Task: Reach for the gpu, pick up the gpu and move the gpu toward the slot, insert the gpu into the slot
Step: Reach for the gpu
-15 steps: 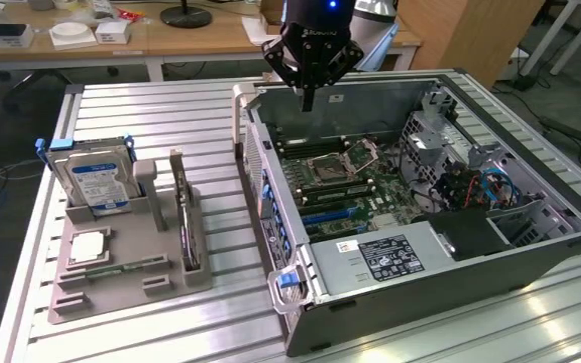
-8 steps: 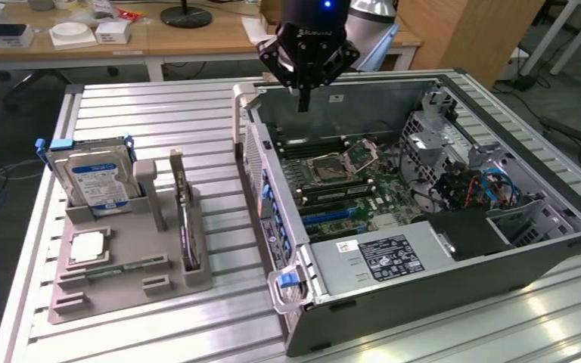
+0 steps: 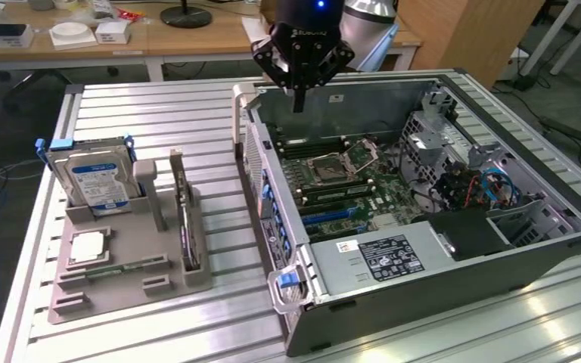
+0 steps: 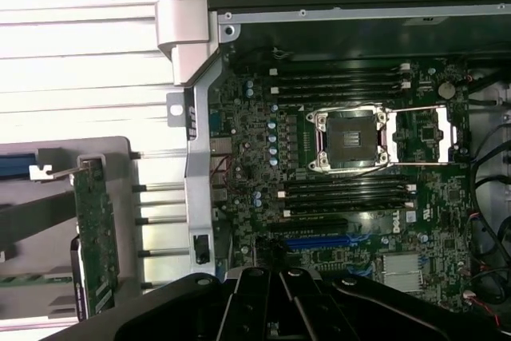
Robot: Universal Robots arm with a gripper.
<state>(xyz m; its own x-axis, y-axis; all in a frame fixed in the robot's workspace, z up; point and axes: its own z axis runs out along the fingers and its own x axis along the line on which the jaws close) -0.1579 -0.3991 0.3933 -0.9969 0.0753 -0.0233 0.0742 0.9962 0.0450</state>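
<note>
The fingers (image 3: 299, 98) were pressed together, empty, above the open computer case (image 3: 532, 249). The gpu (image 3: 187, 227) stood on edge in the grey holder (image 3: 119, 291) on the bench (image 3: 149, 113), toward the exterior view's left of them, its long axis parallel to the case's side wall, beside the hard drive (image 3: 94, 181).

We note the blue-labelled hard drive (image 3: 94, 181) upright in the grey holder (image 3: 119, 295), processor chip (image 3: 87, 247) flat in it; open computer case (image 3: 361, 302) just beside, on slatted table (image 3: 160, 113).
</note>
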